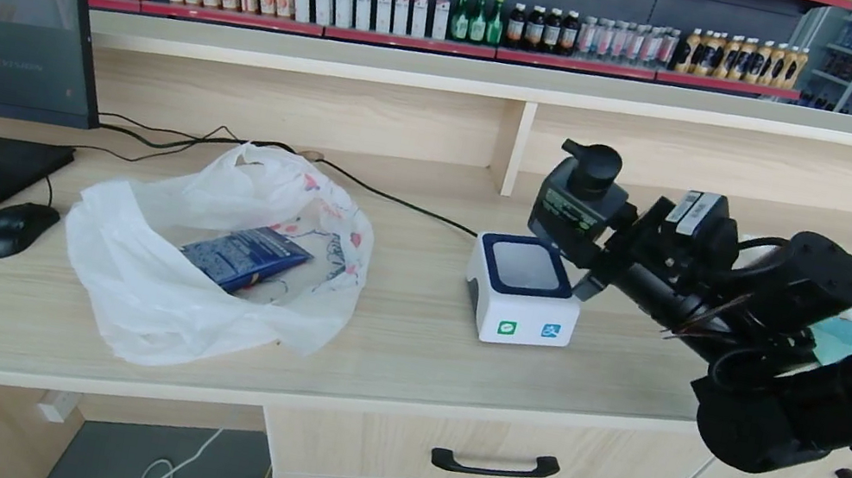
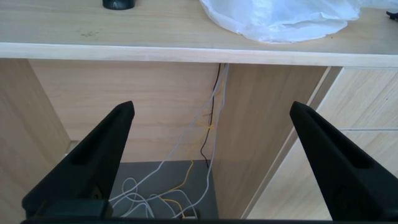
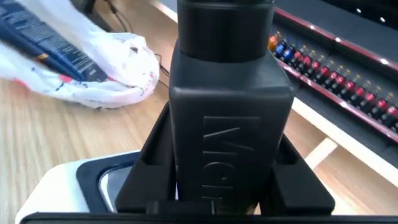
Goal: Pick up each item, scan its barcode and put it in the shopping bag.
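The right gripper (image 1: 608,238) clamps a black bottle (image 1: 578,200) just above the white barcode scanner (image 1: 522,293) on the wooden counter (image 1: 406,349); the shopping bag (image 1: 136,293) (a blue packet (image 1: 246,255) inside) lies at the scanner's left; the left gripper (image 2: 211,112) hangs open below the counter's edge.

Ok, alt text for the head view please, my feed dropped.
The right gripper holds a dark bottle over the white scanner on a wooden checkout counter. To its left lies the open shopping bag with a blue packet inside.
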Robot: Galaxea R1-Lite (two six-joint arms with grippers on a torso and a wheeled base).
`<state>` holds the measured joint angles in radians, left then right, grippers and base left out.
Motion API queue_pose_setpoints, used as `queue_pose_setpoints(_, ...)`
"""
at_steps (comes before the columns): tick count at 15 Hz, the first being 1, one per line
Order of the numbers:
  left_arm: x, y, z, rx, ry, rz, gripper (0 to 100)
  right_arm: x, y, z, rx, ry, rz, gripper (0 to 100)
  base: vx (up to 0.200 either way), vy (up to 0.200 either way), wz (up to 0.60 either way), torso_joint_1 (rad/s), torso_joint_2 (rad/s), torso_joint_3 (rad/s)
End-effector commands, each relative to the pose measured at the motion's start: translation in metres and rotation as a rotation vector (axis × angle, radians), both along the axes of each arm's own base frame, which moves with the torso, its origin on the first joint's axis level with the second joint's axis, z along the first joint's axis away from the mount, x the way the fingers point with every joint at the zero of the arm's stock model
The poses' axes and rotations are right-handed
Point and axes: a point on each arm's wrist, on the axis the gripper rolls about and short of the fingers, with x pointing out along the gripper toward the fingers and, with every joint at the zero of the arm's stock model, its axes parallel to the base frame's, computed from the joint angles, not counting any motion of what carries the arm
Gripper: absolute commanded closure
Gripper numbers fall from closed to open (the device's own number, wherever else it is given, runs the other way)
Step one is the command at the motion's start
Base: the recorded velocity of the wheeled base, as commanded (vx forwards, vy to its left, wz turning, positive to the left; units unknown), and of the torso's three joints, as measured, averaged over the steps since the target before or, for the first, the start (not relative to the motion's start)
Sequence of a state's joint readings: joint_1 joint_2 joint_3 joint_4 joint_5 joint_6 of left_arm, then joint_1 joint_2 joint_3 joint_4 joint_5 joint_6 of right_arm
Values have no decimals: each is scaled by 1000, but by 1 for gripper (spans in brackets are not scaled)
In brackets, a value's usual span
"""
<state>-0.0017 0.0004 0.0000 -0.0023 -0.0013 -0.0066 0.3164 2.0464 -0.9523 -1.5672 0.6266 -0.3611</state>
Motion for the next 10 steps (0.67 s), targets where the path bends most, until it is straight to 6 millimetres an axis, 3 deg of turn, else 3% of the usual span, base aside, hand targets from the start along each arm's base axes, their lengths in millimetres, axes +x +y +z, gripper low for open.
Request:
queue_pose_setpoints(1,0,0,0,-1,-1,0,0,-28,-8,27,161,65,-95,100,0,0,0,0,0,0)
queue_pose_setpoints(7,0,0,0,-1,-1,0,0,-87,-5,-11,404,435,-349,100,0,0,0,0,0,0)
queue_pose_setpoints(8,0,0,0,-1,-1,0,0,-88,-6,-10,407,433,-351,100,0,0,0,0,0,0)
queue_pose_setpoints(10,0,0,0,-1,-1,0,0,-86,-7,-6,422,423,-348,100,0,200,0,0,0,2)
